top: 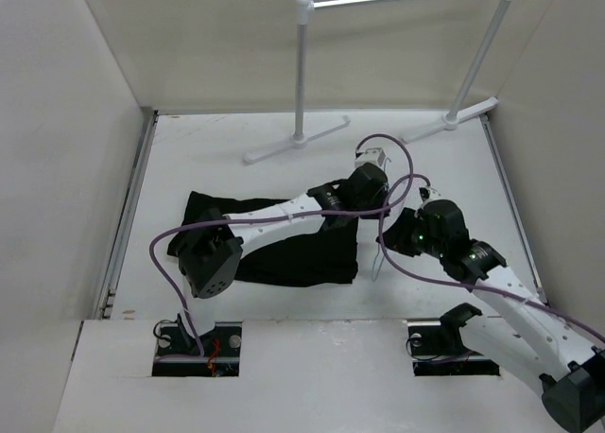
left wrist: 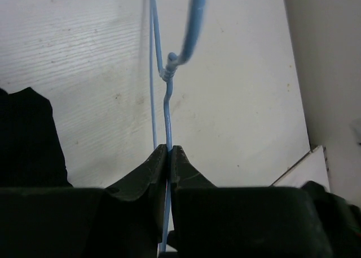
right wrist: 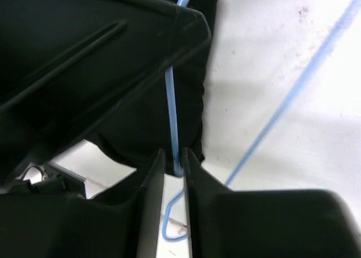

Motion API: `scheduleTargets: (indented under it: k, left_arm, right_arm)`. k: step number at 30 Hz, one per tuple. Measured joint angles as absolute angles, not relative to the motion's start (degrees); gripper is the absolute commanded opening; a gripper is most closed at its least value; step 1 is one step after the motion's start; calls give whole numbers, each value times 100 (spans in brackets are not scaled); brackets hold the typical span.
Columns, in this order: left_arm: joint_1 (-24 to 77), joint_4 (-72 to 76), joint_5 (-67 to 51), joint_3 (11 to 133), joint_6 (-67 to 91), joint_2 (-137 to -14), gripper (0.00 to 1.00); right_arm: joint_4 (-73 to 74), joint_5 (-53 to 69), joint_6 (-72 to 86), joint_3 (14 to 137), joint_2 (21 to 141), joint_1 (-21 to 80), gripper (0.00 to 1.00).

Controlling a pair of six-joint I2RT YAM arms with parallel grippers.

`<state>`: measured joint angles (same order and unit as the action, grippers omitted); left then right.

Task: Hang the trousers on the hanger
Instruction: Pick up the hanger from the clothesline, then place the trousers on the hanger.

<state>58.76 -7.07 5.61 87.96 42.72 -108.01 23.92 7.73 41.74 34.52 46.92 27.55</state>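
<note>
The black trousers (top: 293, 253) lie spread flat on the white table, partly under my left arm; they also show in the left wrist view (left wrist: 25, 139) and the right wrist view (right wrist: 190, 114). The hanger is a thin pale wire (top: 378, 263), bluish in the wrist views. My left gripper (top: 376, 206) (left wrist: 169, 148) is shut on the hanger's shoulder wire a little way from the twist, with the hook pointing away. My right gripper (top: 392, 242) (right wrist: 174, 154) stands narrowly open around a bend of the hanger wire (right wrist: 172, 111), which lies against one finger, close to the trousers' edge.
A white tubular garment rack (top: 301, 74) with flat feet stands at the back of the table. Pale walls close in the left, right and back. Purple cables loop over both arms. Part of my left arm or gripper fills the upper left of the right wrist view (right wrist: 84, 55).
</note>
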Motion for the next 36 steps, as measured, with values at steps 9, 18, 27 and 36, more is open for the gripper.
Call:
scheduleTargets:
  k: [9,18,27,36]
  left_arm:
    - [5966,-84,1015,7446,4731,-10462,0]
    - [6265,342,1643,6285,5168,-9769,0]
    - [6366,368,2115,5599,5443,-9334,0]
    - [6333,412,2224,5400,5509,-9282,0]
  right_arm:
    - [3081,860,4447,3183,3551,2132,11]
    - [1885,899,4886,2657,4871,2139,38]
    - [12,1116,5002,2635,6855,2917,55]
    - [-1474,1269,5238,2731,8248,3192,36]
